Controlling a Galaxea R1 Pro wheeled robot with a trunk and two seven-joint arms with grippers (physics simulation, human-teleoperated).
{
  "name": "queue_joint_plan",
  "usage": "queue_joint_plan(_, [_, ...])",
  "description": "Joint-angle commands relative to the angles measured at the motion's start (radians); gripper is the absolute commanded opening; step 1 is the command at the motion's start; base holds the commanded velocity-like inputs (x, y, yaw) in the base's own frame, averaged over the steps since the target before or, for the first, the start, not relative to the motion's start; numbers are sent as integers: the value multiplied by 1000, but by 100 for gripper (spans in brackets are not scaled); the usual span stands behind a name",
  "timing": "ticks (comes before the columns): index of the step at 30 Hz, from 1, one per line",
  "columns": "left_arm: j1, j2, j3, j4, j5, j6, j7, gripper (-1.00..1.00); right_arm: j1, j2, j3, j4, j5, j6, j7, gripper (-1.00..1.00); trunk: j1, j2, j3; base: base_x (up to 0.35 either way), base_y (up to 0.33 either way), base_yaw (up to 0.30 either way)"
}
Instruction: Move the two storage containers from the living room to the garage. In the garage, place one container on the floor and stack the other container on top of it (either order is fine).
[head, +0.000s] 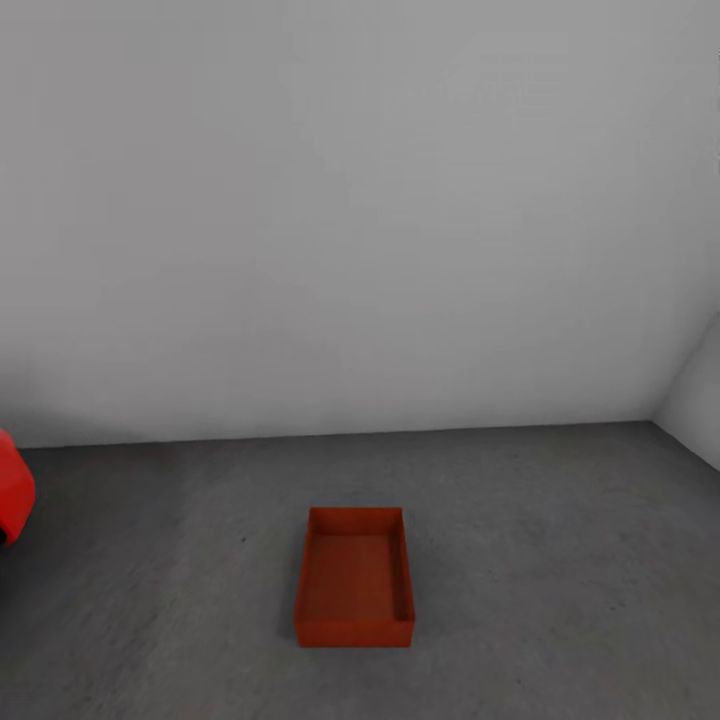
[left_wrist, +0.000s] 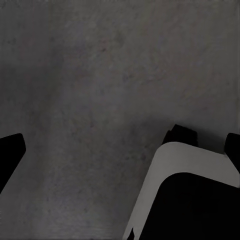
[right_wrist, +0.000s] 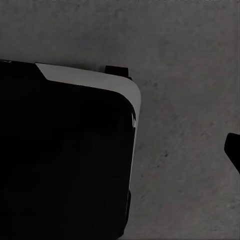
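**One red bin sitting on the garage floor**

I am looking down at an orange-red, open-topped rectangular storage bin (head: 354, 577). It is sitting flat on the dark grey, speckled concrete floor (head: 550, 560), right in front of me, low in my head view. Its thin walls are standing straight up, and I am seeing right down to its flat bottom. Nothing is lying inside it. Its short sides are facing toward me and away from me.

The bin is standing well apart from the plain grey-white wall (head: 360, 200) behind it. A second wall is meeting the first in a corner far off on the right. A glossy red rounded bit of a car (head: 14, 488) is peeking in on the left, well apart from the bin.

In my left wrist view, I am seeing one dark fingertip (left_wrist: 10, 152) of my left gripper (left_wrist: 120, 150) on one side and a dark sliver on the other, far apart, so my left hand is spread wide and holding nothing. It is hanging over the floor beside a black and white rounded part of my own base (left_wrist: 180, 200).

In my right wrist view, I am seeing just one dark fingertip (right_wrist: 233, 150), so I cannot tell how my right hand is standing.
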Motion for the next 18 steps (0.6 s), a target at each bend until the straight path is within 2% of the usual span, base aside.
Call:
queue_joint_plan(1, [-1, 0, 0, 1, 7, -4, 1, 100, 0, 0, 9, 3, -10, -6, 0, 100, 0, -1, 1, 0, 0, 0])
queue_joint_plan(12, [1, -1, -5, 3, 4, 1, -3, 100, 2, 0, 9, 3, -10, -6, 1, 100, 0, -1, 19, 0, 0, 0])
queue_joint_plan(18, [44, -8, -6, 4, 2, -2, -29, 100, 2, 0, 9, 3, -10, -6, 1, 100, 0, -1, 29, 0, 0, 0])
